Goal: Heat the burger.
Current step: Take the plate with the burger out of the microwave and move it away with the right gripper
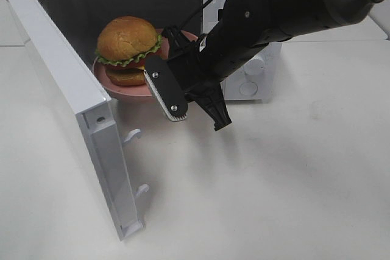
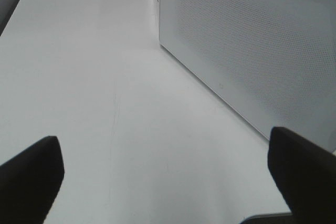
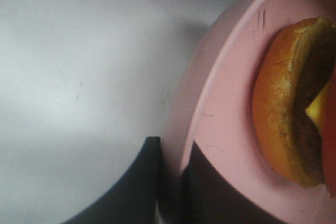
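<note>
Here, one burger (image 1: 127,47) on one pink plate (image 1: 122,91) — right end effector (image 3: 170,182) pinching its rim.

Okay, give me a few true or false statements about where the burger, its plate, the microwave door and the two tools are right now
1. The microwave door stands open. True.
2. The burger sits on a blue plate. False: the plate is pink.
3. The right tool grips the plate's rim, one finger outside and one inside. True.
4. The plate sits on the table in front of the microwave. False: it is at the microwave's opening, partly inside.
5. The left tool holds the burger. False: it is open and empty, over bare table beside the door's perforated panel.
</note>
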Robot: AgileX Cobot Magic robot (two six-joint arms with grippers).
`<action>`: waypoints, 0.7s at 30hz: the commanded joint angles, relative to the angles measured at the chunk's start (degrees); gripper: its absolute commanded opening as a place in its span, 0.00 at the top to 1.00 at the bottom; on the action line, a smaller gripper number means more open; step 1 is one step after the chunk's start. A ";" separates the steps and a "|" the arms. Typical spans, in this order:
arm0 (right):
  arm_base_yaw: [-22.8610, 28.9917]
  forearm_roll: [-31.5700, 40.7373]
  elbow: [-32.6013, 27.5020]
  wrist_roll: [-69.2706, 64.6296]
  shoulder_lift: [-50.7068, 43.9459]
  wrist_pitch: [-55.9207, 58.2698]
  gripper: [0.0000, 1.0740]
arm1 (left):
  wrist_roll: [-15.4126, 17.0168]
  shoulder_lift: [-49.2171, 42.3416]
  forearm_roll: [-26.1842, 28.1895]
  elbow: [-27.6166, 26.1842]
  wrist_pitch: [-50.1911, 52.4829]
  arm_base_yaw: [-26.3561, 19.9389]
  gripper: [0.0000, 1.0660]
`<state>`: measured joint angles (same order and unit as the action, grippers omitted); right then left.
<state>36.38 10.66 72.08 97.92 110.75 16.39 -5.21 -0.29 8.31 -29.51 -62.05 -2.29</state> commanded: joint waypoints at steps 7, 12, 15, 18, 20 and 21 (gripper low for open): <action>-0.80 1.20 -6.82 1.60 -7.85 -3.50 1.00 | 0.40 -0.34 0.00 0.00 0.74 -0.17 0.08; -0.80 1.20 -10.71 1.89 -11.40 -3.67 1.00 | 0.40 -0.34 0.00 0.00 0.74 -0.17 0.08; -0.80 1.20 -13.06 1.89 -13.75 -3.72 1.00 | 0.40 -0.34 0.00 0.00 0.74 -0.17 0.08; -0.80 1.15 -16.33 1.83 -16.67 -3.67 1.00 | 0.40 -0.34 0.00 0.00 0.74 -0.17 0.08; -0.80 1.15 -17.25 1.83 -17.53 -3.72 1.00 | 0.40 -0.34 0.00 0.00 0.74 -0.17 0.08; -0.80 1.15 -17.25 1.83 -17.53 -3.72 1.00 | 0.40 -0.34 0.00 0.00 0.74 -0.17 0.08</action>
<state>35.92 11.12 54.60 99.75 94.82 16.39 -5.21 -0.29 8.31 -29.51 -62.05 -2.29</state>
